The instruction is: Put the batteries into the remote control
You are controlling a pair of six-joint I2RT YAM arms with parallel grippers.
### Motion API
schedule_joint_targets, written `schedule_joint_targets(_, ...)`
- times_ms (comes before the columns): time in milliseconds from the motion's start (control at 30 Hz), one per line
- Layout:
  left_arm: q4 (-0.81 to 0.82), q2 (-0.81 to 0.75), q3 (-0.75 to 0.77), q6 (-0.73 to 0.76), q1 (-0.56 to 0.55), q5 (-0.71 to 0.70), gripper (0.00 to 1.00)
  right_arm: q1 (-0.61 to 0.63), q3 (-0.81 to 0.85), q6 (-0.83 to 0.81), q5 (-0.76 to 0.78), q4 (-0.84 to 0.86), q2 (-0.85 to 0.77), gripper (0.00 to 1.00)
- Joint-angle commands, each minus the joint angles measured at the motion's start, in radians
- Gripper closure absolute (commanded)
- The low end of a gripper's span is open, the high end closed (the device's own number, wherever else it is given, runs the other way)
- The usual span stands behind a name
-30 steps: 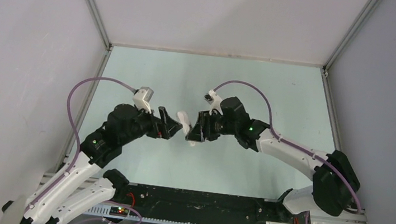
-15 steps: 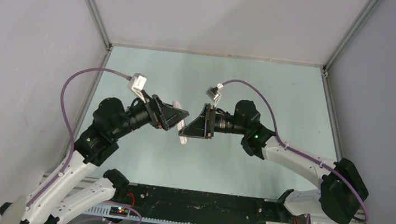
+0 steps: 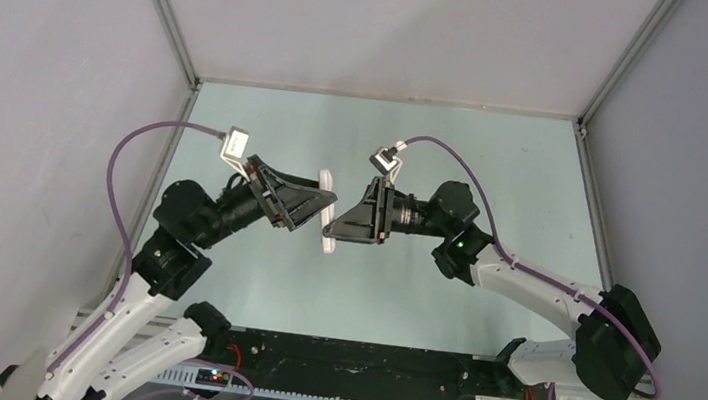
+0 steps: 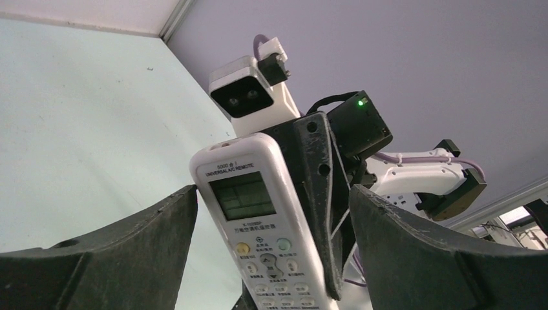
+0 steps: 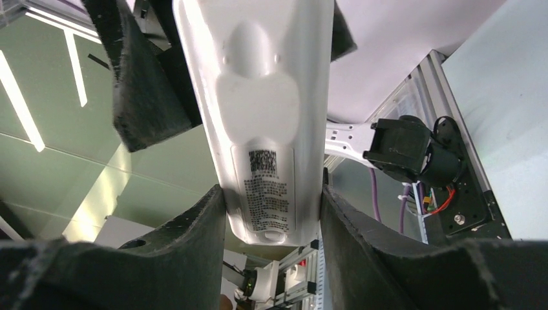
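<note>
White plastic: the remote control (image 4: 258, 219) is made of it. It is judged light, stiff and rather slippery, and its small display should not be pressed.
Place of the remote control: it is held in the air above the desk (image 3: 370, 292), between the two hands, with the display side turned to the left arm.
Right hand (image 5: 271, 200): it is closed on the end of the remote control away from the display, with one finger on each long edge. The back with the printed label is turned to its camera.
Left hand (image 4: 271, 190): it is spread wide around the display end, and nothing is gripped by it.
Where to hold: the long side edges are judged best, so that the back is left free.
Back of the remote control: no open recess is seen there.
Batteries: none can be seen in any view.
</note>
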Motion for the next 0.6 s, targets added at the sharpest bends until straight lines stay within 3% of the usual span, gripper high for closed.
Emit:
schedule_joint_targets(0, 0.029, 0.008, -0.03, -0.026, 0.003, 0.014, 0.11, -0.004, -0.008, 0.02, -0.022, 0.09, -0.042, 0.71)
schedule_joint_targets(267, 0.013, 0.001, -0.049, -0.035, 0.004, -0.03, 0.11, -0.011, -0.02, 0.014, -0.021, 0.084, -0.05, 0.72)
schedule_joint_targets(567, 0.014, 0.031, -0.032, -0.083, 0.003, 0.039, 0.21, -0.01, -0.024, 0.056, -0.019, 0.13, -0.018, 0.73)
